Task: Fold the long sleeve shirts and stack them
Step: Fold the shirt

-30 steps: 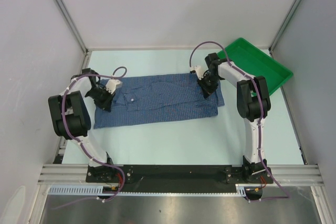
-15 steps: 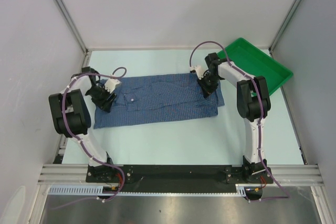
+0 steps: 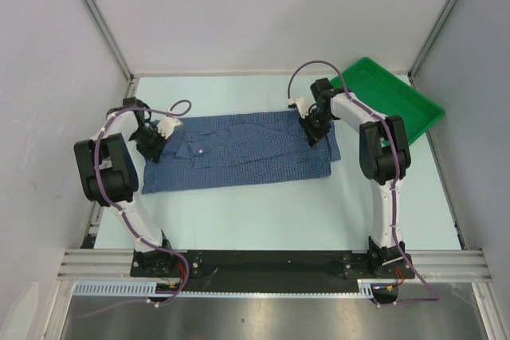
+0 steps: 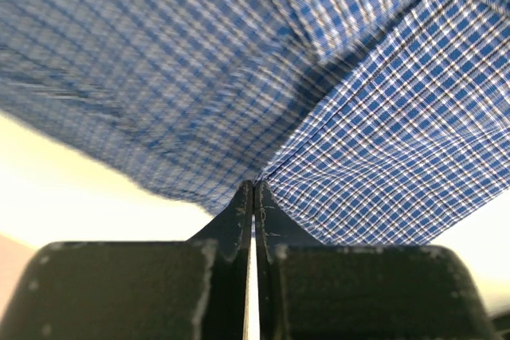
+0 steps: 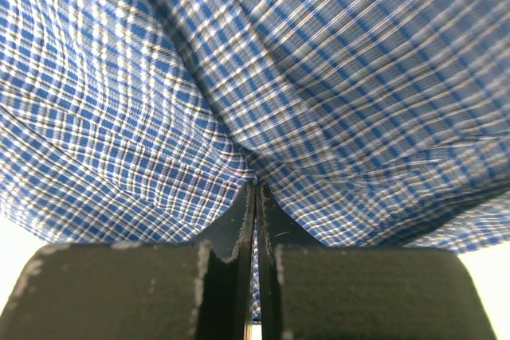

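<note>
Left wrist, left end effector point(image 4: 253, 187): pressed together, pinched shirt point(image 4: 374, 117) fold.
Right wrist, right end effector point(image 5: 255, 189): pressed together, pinched shirt cloth.
Shirt: lay on table point(image 3: 263, 212).

A blue checked shirt point(image 3: 239, 153) lies flat on the pale counter point(image 3: 263, 212). The left pincer point(image 3: 155, 145) is down at the shirt's left end, the right pincer point(image 3: 315, 129) at the middle of its right end. A green tray point(image 3: 394, 93) sits beyond that end.
</note>
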`<state>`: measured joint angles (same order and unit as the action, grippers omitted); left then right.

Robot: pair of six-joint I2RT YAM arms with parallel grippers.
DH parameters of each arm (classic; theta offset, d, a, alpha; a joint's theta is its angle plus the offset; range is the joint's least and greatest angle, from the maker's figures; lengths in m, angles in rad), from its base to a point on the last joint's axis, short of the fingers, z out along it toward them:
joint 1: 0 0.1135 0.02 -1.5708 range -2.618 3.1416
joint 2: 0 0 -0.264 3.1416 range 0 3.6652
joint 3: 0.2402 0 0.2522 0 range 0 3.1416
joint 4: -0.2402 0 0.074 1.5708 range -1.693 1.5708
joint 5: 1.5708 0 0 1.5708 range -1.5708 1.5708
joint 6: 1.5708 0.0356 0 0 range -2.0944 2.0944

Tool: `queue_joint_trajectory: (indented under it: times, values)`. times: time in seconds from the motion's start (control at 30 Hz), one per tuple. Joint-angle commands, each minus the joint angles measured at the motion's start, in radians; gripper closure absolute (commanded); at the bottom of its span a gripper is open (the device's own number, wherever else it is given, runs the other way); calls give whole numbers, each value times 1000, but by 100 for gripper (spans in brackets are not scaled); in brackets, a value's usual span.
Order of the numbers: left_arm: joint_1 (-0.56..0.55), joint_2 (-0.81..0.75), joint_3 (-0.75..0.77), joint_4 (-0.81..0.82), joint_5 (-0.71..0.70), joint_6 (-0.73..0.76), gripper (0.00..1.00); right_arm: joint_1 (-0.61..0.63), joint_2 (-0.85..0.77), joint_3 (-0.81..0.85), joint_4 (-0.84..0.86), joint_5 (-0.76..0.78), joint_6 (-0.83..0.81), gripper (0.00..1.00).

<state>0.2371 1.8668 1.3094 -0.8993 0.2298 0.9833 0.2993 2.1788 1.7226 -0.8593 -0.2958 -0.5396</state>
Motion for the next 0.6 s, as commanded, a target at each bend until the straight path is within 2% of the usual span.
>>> queue_joint_trajectory:
  times: [0.0,0.3,0.33,0.37,0.43,0.47,0.57]
  values:
    - [8,-8,96,-20,8,-5,100,3,-30,69,63,38,26,100]
    - [10,55,91,-9,-14,-12,98,8,7,98,37,49,12,100]
    - [10,58,85,-3,-17,-14,95,9,4,94,28,55,12,95]
    - [11,57,70,14,-18,-24,88,8,-4,83,26,55,13,80]
    - [13,49,57,37,-11,-41,77,3,-23,65,26,52,13,66]
    - [13,45,53,48,-9,-60,65,-2,-51,58,26,53,16,58]
    - [28,8,50,53,32,-87,49,-22,-117,49,-18,31,17,50]
